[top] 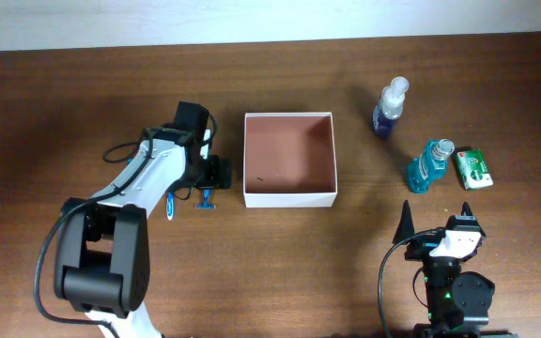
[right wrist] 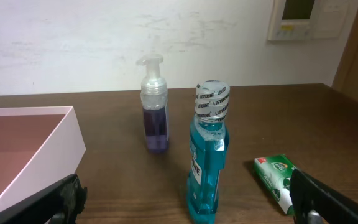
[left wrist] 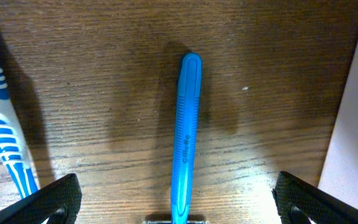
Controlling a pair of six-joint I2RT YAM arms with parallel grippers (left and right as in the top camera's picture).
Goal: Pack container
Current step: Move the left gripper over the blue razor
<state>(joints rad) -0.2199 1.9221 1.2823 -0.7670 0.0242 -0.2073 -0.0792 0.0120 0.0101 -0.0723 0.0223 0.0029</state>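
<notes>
The container [top: 289, 198], a square white-walled box with a pinkish-brown inside, sits mid-table with nothing in it. Just left of it lie a blue razor [top: 206, 199] and a blue-and-white toothbrush [top: 171, 207]. My left gripper [top: 210, 181] hangs over the razor, open. In the left wrist view the razor [left wrist: 188, 137] runs straight between the wide-apart fingers [left wrist: 48, 202], untouched. My right gripper [top: 437, 222] rests open near the front right edge. It faces a teal mouthwash bottle [right wrist: 207, 162], which stands between and beyond its fingers [right wrist: 328, 202].
A purple pump bottle [top: 390, 106] stands at the back right, and a green box [top: 472, 168] lies right of the mouthwash bottle [top: 427, 166]. In the left wrist view the toothbrush [left wrist: 2, 124] lies at the left edge and the container wall [left wrist: 353, 143] at the right.
</notes>
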